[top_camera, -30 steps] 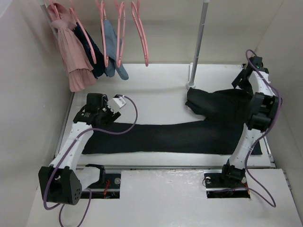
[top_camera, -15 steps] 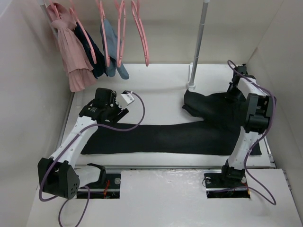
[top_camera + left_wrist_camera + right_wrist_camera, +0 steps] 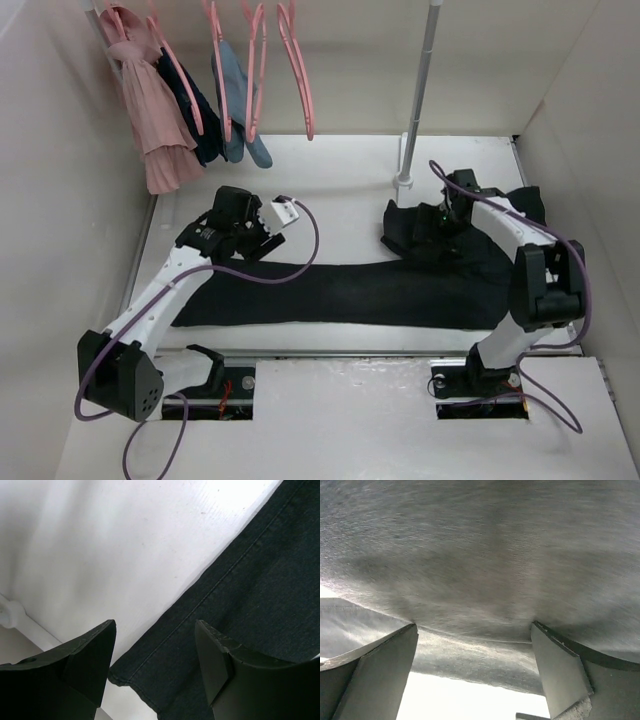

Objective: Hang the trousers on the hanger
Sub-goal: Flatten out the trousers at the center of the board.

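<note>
1. Underneath everything sits one white table, walled on three sides.
2. One pair of black trousers lies on the table. A single leg is stretched flat toward the left, and the waist end is bunched in a heap at the right, just beside the pole's foot.
3. Two arms are in view. The left arm reaches in over the far edge of the stretched leg. The right arm bends back and leftward onto the bunched heap.
4. Two grippers are in view.
   - The left gripper hovers above the leg's seamed edge and the bare table. Its two fingers are spread wide with nothing between them.
   - The right gripper is pressed close to the fabric. Its two fingers are also wide apart, and cloth fills the view beyond them.
5. Three garments hang at the far left: a pink one, a navy one and a blue-grey one.
6. At least five pink hangers hang there, well apart from the trousers. They overlap, so I cannot give the exact count. The rightmost ones are bare.
7. One metal pole stands upright at the far side.
8. Two purple cables are in view, one looping off each arm.
</note>
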Robot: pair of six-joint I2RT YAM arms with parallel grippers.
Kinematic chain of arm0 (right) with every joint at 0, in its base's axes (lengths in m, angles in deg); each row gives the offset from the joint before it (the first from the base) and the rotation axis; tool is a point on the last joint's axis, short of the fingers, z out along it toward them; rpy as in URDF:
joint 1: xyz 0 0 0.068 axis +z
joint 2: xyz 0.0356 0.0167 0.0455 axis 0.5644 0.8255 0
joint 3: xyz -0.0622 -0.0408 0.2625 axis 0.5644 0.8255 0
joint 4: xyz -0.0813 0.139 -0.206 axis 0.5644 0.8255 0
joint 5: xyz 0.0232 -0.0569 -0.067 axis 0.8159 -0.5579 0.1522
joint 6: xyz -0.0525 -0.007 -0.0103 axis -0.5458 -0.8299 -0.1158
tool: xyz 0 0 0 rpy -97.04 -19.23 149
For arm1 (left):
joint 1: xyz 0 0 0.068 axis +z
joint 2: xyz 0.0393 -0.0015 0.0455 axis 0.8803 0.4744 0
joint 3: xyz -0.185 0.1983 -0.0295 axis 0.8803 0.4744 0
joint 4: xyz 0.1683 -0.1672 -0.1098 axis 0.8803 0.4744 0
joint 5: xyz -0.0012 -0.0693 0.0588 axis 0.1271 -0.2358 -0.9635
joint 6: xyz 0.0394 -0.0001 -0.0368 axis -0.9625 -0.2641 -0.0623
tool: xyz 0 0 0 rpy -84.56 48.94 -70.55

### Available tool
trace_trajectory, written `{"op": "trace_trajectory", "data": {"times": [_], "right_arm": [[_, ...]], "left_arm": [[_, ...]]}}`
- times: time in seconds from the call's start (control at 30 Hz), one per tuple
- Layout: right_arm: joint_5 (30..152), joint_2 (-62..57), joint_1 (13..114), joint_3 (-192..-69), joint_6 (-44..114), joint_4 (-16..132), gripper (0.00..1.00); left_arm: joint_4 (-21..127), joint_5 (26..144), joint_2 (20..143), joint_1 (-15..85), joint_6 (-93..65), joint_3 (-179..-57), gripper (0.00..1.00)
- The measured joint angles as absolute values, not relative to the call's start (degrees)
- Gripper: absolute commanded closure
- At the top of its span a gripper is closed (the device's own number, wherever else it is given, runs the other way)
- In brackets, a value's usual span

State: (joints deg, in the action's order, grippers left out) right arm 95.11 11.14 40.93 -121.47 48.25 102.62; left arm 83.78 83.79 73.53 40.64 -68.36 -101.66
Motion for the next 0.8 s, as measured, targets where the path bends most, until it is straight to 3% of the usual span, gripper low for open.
{"op": "trace_trajectory", "data": {"times": [0.1,0.37,0.6,0.8], "right_arm": [[91.96,8.36,38.42,-121.90,50.94,103.80,0.00],[79.04,5.21,16.43,-137.31,55.44,102.53,0.00],[70.10,23.18,13.41,-145.34,56.41,101.90,0.00],[69.30,39.90,13.37,-156.09,53.65,103.30,0.00]], "left_arm": [[83.78,83.95,73.53,39.92,-68.47,-101.66,0.39],[83.80,84.06,72.94,39.48,-68.50,-101.63,0.39],[83.71,84.03,71.63,39.26,-68.15,-101.61,0.39],[83.71,83.77,71.50,39.26,-68.10,-101.28,0.39]]}}
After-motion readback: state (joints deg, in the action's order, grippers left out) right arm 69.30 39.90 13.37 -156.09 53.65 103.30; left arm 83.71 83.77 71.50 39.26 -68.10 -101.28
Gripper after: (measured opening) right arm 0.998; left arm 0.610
